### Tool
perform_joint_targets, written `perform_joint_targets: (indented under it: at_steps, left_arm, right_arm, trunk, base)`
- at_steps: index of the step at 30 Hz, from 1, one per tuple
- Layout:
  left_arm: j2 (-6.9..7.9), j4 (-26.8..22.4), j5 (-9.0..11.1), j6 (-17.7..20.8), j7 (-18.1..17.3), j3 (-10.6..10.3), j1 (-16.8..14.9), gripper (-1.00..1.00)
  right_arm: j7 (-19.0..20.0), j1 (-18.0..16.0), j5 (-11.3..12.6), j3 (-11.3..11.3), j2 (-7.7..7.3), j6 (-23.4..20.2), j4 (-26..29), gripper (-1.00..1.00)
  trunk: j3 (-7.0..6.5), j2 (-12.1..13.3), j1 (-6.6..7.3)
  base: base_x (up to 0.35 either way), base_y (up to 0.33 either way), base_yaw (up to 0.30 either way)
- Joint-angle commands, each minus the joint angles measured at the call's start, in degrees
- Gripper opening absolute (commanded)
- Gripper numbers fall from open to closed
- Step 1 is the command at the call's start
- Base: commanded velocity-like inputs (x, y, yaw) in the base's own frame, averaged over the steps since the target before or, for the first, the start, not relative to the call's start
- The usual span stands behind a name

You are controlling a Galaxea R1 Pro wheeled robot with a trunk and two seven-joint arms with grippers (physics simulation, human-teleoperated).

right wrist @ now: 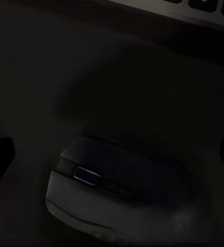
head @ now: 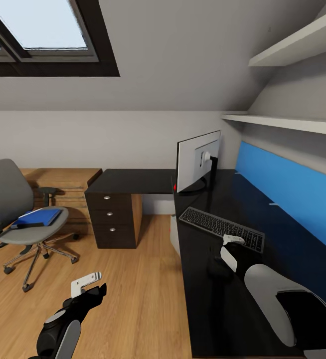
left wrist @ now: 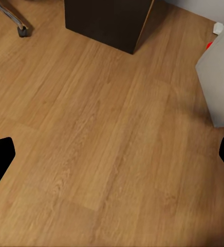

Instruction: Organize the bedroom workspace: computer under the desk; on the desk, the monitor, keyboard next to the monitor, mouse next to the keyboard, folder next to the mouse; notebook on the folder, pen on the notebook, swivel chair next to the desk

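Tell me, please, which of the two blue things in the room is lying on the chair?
The folder. It lies flat on the chair's seat, while the other blue thing, the wall panel, stands upright behind the desk.

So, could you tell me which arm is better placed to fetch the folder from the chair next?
Probably the left: its gripper hangs open over the floor on the swivel chair's side, where the folder lies. The right gripper is over the desk.

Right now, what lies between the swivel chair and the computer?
In the head view, the desk's dark drawer unit stands between the swivel chair and the computer.
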State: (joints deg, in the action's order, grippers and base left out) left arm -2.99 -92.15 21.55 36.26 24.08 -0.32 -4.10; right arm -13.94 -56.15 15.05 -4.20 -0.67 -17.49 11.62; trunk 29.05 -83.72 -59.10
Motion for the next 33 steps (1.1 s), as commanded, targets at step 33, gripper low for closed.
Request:
perform_joint_targets:
  at_steps: [33]
  left_arm:
    - [-0.09, -0.1, 0.7, 0.1, 0.6, 0.1, 0.0, 1.0]
  right_arm:
    - [-0.3, 0.0, 0.5, -0.5, -0.15, -4.4, 0.2, 1.0]
  trunk:
    - [0.06, 0.0, 0.0]
  base:
    - [0.0, 0.0, 0.0]
